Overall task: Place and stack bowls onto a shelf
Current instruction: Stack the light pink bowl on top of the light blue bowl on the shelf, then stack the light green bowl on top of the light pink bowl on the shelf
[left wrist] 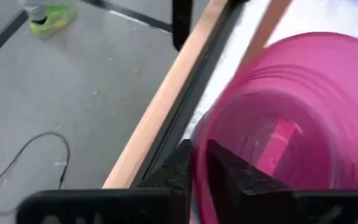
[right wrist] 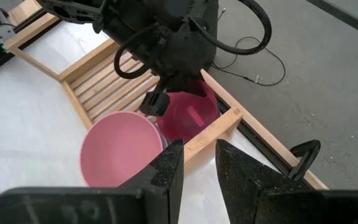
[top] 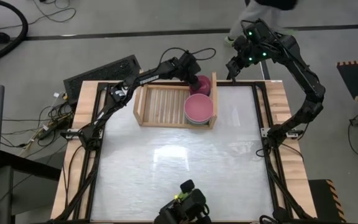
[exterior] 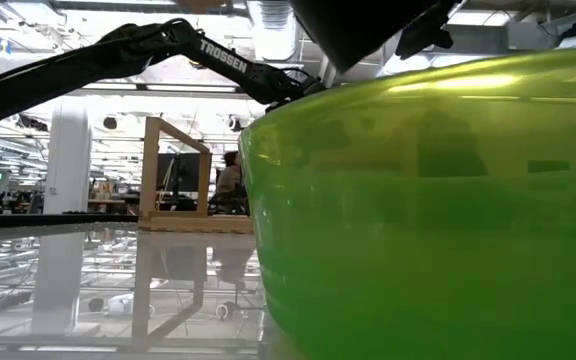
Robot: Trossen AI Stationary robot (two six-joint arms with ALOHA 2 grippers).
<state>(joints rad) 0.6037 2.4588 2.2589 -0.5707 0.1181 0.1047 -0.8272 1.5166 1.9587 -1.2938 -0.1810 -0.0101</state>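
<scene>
Magenta bowl (top: 200,83) rim under left claw (top: 193,79)

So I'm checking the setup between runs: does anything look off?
One thing: a lime green bowl sits right against the low camera, blocking most of its view of the table. On the shelf, the pink bowl sits upright, and the left gripper pinches the magenta bowl's rim.

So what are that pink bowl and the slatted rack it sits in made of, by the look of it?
The pink bowl looks like plastic: one even colour, a smooth, slightly glossy inside and a thin rim. The magenta bowl beside it is slightly see-through in the left wrist view, which also suggests plastic. The rack looks like pale, unpainted wood, with separate slats and open frame sides; whether it is varnished cannot be told.
</scene>
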